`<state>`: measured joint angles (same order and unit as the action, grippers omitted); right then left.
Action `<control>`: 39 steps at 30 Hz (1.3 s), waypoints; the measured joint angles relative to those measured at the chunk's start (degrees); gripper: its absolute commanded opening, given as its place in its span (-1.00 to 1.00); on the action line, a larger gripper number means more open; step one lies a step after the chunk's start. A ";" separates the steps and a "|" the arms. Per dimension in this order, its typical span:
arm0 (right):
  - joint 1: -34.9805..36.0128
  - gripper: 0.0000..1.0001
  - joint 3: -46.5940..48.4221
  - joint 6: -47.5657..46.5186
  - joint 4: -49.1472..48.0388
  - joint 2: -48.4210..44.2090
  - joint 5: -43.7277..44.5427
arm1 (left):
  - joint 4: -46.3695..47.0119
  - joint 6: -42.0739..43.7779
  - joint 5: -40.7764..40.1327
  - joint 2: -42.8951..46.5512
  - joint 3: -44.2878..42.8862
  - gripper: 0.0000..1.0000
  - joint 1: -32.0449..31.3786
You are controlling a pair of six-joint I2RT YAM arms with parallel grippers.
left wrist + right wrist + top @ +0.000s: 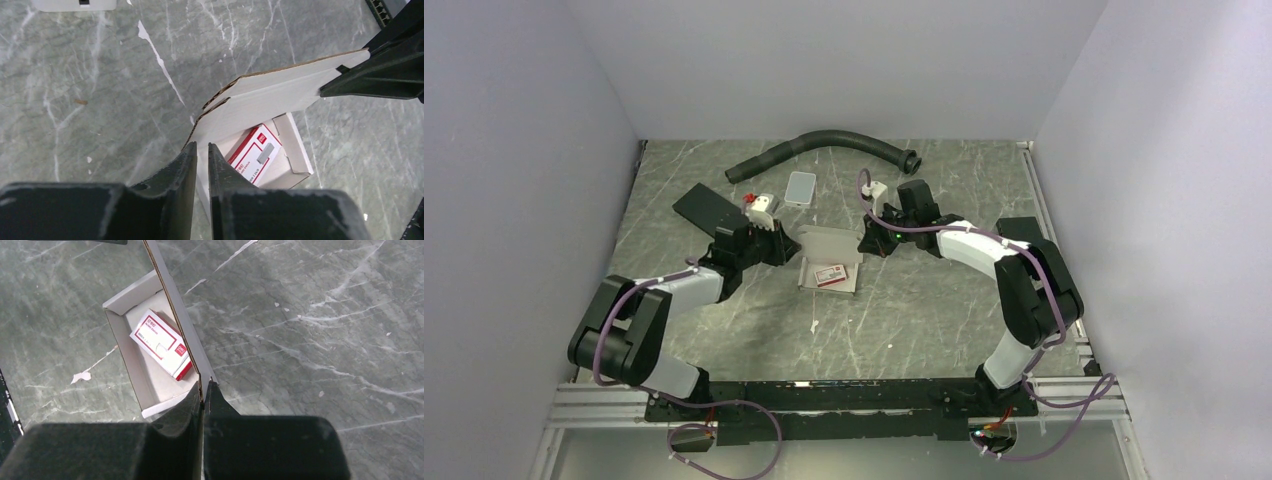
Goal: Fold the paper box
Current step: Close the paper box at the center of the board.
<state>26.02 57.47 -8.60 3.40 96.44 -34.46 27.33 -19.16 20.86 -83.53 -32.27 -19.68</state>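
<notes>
Now we are at the lid-closing step: the paper box (829, 262) sits on the bench (924, 320) just on the near side of the grey tile (801, 187).
Our left fingers (187, 165) are closing on one end of its raised lid flap and our right fingers (217, 402) clamp the other. A red-and-white packet (255, 152) lies inside. Next, we judge, both ends must swing down together.

Hose (819, 138), grey tile (801, 187) and black pad (707, 208) lie apart.
</notes>
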 measured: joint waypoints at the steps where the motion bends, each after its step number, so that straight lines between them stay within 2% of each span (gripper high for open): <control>1: 0.00 -1.00 0.00 0.02 0.00 0.00 0.13 | 0.24 -0.13 0.37 -0.22 0.00 -0.73 0.00; 9: 0.00 -1.00 0.28 -0.02 0.15 -0.02 1.92 | 2.27 -1.66 2.27 -1.60 0.00 -0.75 -0.11; 11: 0.00 -1.00 0.57 -0.28 0.39 -0.02 2.89 | 2.43 -1.70 2.25 -1.57 0.00 -0.53 -0.24; 14: 0.00 -1.00 0.76 -1.22 0.66 -0.22 4.00 | 1.90 -1.57 1.31 -0.76 0.15 0.02 -0.28; 16: -0.07 -1.00 0.76 -1.95 1.07 -0.57 4.20 | 1.51 -1.33 -0.07 1.27 0.74 0.17 -0.28; 18: -0.13 -1.00 0.76 -2.62 1.40 -0.83 4.17 | 1.57 -0.52 -0.94 2.93 1.09 0.21 -0.28; 23: -0.28 -1.00 0.81 -3.74 2.08 -0.92 3.91 | 2.38 2.27 -0.57 2.60 0.98 0.19 -0.28; 33: -0.33 -1.00 1.07 -4.04 2.67 -0.92 3.48 | 5.97 4.79 3.41 -7.61 -1.79 0.01 -0.26; 37: -0.33 -1.00 1.09 -4.07 2.69 -0.92 3.39 | 6.80 4.59 4.87 -9.42 -3.21 -0.26 -0.26; 39: -0.33 -1.00 1.09 -4.04 2.71 -0.92 3.41 | 6.75 4.42 5.55 -9.94 -4.28 -0.54 -0.26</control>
<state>25.69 58.57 -12.64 6.11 95.53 -31.05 34.09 -14.74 26.41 -93.47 -36.56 -19.94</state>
